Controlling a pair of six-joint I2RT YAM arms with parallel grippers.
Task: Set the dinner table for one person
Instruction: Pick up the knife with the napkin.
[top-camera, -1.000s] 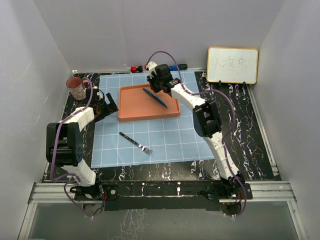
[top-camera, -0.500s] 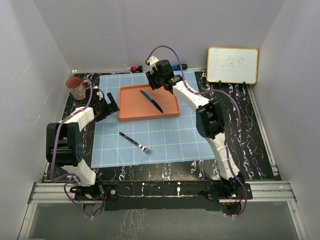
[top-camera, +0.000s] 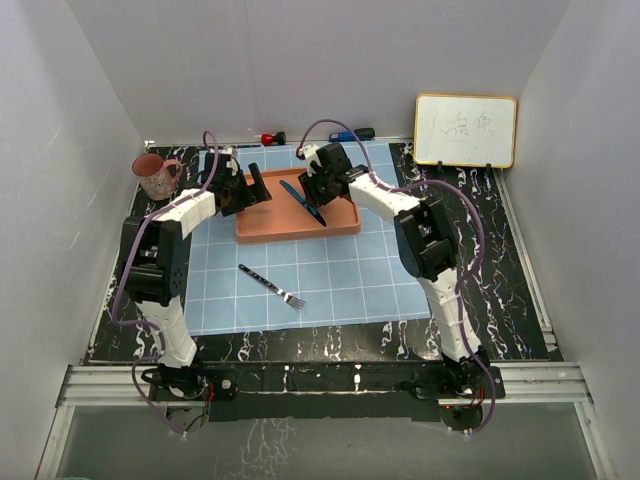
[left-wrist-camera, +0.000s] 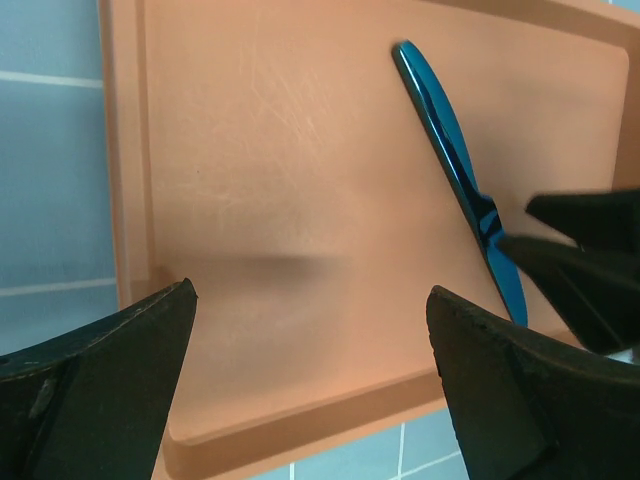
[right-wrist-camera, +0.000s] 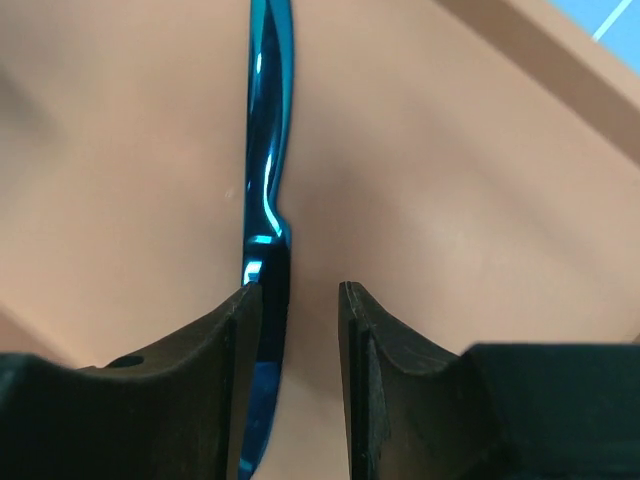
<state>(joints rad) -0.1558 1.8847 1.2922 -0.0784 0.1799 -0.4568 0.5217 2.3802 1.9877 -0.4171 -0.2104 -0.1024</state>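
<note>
We see the dinner table (top-camera: 500, 260) as a broad, flat rectangle of black with white marble-like veins, spanning the whole work area. A light-blue cloth (top-camera: 340, 270) ruled in white squares covers its middle. On the cloth's far half lies a shallow orange tray (top-camera: 275, 215), rectangular, matte and finely scratched, with a raised rim and rounded corners.

A slim blue knife (top-camera: 300, 197) lies flat in the tray. Its metal is glossy enough to catch bright highlights (the right wrist view shows them best).

The right gripper (right-wrist-camera: 300, 290) is low over the knife with its black jaws parted by a narrow gap. The knife's edge runs along the inner face of one finger (right-wrist-camera: 215, 340), and we see bare tray in the gap, so nothing is pinched.

The left gripper (left-wrist-camera: 310, 295) hangs over the tray's left part, spread wide, holding nothing.

A slender metal fork (top-camera: 272, 285) lies diagonally on the cloth nearer the arms. A reddish mug (top-camera: 153, 176) stands at the table's far left corner.
</note>
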